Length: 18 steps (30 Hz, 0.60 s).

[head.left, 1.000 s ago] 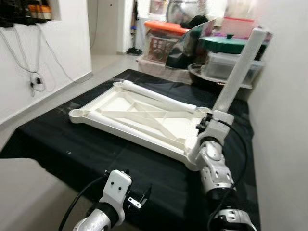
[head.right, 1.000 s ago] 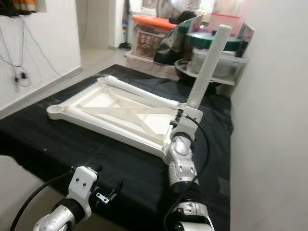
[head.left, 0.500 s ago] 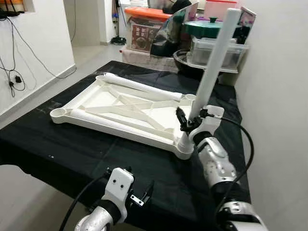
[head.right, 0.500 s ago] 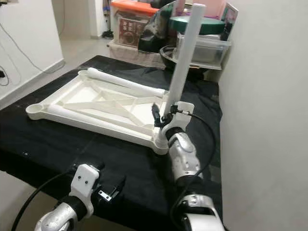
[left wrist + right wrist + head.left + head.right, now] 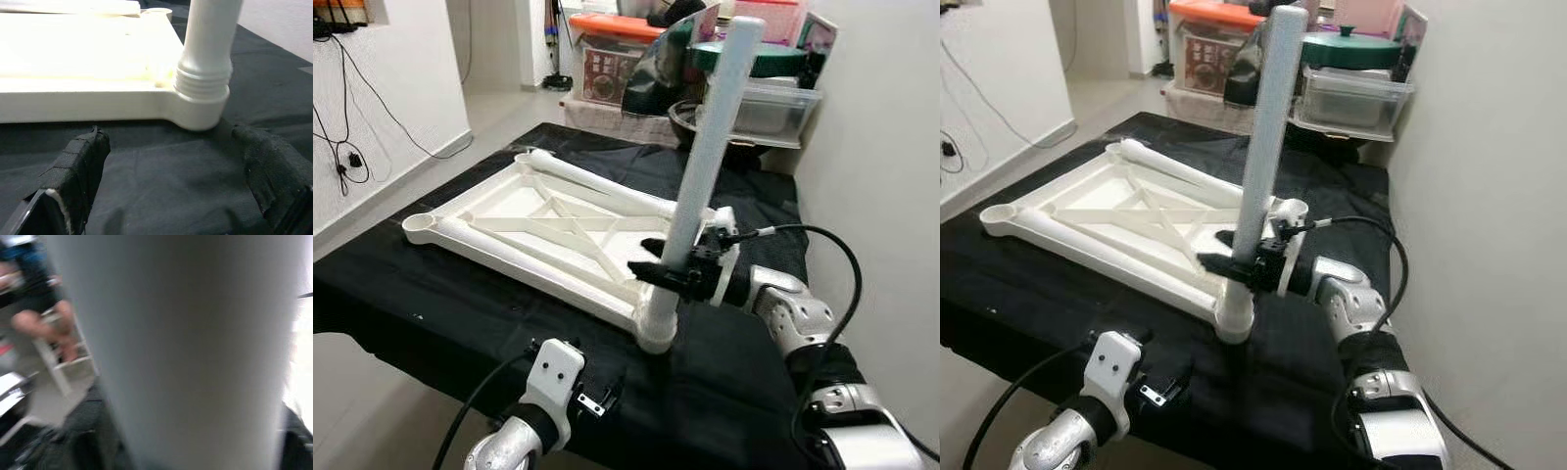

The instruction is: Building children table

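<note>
right gripper: swung from behind the corner to gripping across the white table leg | leg: was leaning away, now nearly upright in tabletop corner socket

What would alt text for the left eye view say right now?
The right gripper grips a white table leg standing upright in the near corner socket of the upside-down white tabletop on black cloth. The left gripper hovers below.
</note>
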Available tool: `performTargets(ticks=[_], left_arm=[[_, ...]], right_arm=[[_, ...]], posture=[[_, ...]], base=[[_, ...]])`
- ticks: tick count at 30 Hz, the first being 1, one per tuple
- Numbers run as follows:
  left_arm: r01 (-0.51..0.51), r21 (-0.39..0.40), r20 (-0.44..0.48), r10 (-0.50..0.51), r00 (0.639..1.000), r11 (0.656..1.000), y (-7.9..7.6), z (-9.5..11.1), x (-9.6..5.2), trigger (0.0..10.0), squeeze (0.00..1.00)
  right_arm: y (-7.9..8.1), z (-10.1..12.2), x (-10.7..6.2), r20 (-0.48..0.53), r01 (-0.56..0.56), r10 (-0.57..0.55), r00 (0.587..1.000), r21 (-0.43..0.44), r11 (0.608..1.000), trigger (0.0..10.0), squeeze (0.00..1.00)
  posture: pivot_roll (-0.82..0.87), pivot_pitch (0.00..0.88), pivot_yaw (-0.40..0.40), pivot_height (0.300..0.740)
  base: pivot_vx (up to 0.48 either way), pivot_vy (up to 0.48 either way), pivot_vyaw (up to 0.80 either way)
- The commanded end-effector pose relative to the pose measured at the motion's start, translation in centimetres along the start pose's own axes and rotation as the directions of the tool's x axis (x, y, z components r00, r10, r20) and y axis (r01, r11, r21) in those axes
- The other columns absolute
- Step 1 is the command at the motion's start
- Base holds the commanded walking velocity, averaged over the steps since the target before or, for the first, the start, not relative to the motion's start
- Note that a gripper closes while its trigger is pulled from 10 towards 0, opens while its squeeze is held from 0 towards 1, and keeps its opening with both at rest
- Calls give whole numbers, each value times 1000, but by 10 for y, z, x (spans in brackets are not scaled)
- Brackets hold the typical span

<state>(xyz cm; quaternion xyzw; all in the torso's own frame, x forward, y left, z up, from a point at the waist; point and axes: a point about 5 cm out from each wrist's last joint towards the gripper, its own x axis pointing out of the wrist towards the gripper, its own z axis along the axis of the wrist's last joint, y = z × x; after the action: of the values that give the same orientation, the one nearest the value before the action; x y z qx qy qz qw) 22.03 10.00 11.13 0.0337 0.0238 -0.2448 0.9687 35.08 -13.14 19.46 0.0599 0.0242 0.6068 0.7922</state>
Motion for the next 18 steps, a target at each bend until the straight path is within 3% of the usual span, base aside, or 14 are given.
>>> performTargets(ticks=[1,2,5,8,9,11,12,13,15,16,17,18], left_arm=[[6,2,-18,-6,1000,1000,-2,-5,0,10000,0],[7,2,-18,-7,1000,1000,-2,-5,0,10000,0],[6,2,-17,-6,1000,1000,-2,-5,0,10000,0],[6,2,-17,-6,1000,1000,-3,-6,0,10000,0],[6,2,-17,-6,1000,1000,-3,-6,0,10000,0],[5,0,-17,-5,1000,1000,-3,-6,0,10000,0],[5,-1,-17,-5,1000,1000,-3,-6,-1,10000,0],[7,-1,-18,-7,1000,1000,-3,-6,-1,10000,0],[7,-1,-18,-7,1000,1000,-3,-6,-1,10000,0],[8,-2,-18,-8,1000,1000,-3,-6,-1,10000,0],[10,-2,-19,-10,1000,1000,-3,-7,-1,10000,0],[10,-2,-19,-10,1000,1000,-3,-7,-1,10000,0]], right_arm=[[5,1,11,-29,-91,90,996,-23,996,3882,0],[7,1,13,-33,-122,122,992,-19,992,0,0],[5,0,16,-23,-77,77,997,-37,996,0,0],[-5,-8,13,6,132,-131,991,-69,989,0,0],[-5,-8,13,6,132,-131,991,-69,989,0,0],[-12,-11,8,42,277,-275,961,-49,960,0,0],[-18,-13,3,49,386,-384,922,-32,922,0,0],[-26,-16,-5,73,541,-540,838,3,841,0,0],[-26,-16,-5,73,541,-540,838,3,841,0,0],[-31,-17,-10,84,634,-634,769,28,773,0,0],[-39,-21,-23,86,799,-800,594,54,599,0,0],[-39,-21,-23,86,799,-800,594,54,599,0,0]], posture=[[231,0,-103,740],[234,0,-107,740],[235,0,-111,740],[237,0,-119,740],[237,0,-119,740],[233,0,-114,740],[224,0,-109,740],[219,0,-102,740],[219,0,-102,740],[218,0,-101,740],[212,0,-94,740],[212,0,-94,740]], base=[[0,0,0],[0,0,0],[0,0,0],[0,0,0],[0,0,0],[0,0,0],[0,0,0],[0,0,0],[0,0,0],[0,0,0],[0,0,0],[0,0,0]])
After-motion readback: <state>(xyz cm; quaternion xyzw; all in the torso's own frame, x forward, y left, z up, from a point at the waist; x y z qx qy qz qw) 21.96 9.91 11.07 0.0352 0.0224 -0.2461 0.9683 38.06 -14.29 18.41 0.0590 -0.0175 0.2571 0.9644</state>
